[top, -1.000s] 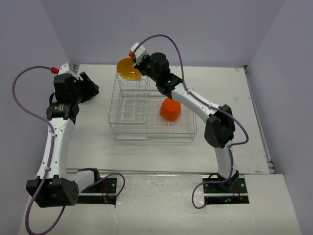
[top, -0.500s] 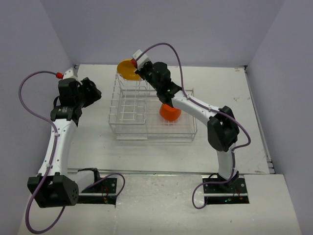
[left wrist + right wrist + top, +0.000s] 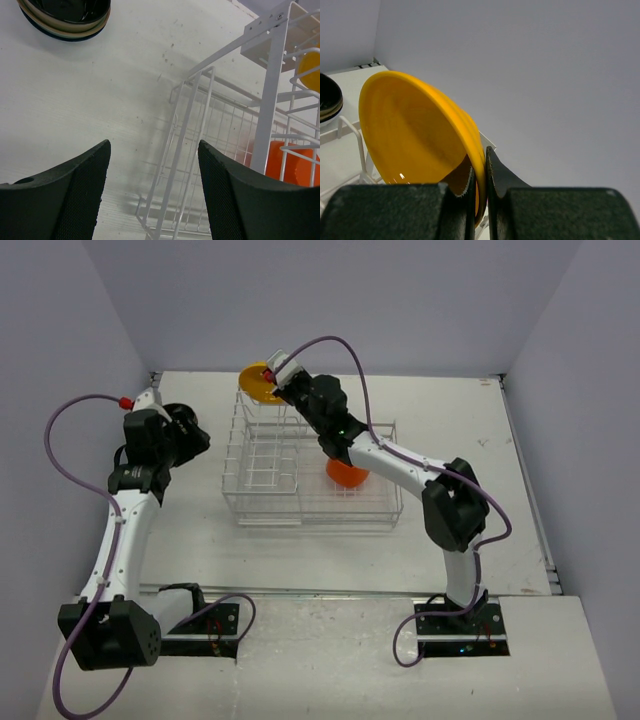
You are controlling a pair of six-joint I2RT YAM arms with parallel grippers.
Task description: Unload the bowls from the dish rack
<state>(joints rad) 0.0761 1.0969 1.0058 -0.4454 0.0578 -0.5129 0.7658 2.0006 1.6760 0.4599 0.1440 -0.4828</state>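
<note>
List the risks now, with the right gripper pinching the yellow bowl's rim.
1. The right gripper holds the yellow bowl only by its rim, on edge: it may slip and fall onto the dish rack.
2. The bowl sits close to the rack's tall wires and could snag.
3. The right arm crosses above the orange bowl in the basket; dipping might knock it.

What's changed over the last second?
The right gripper, shut on the round yellow bowl, has held it nearly in place over the far end of the white wire dish rack. The open, empty left gripper shifted a little toward the rack. The rack and the orange-red bowl stayed put.
</note>
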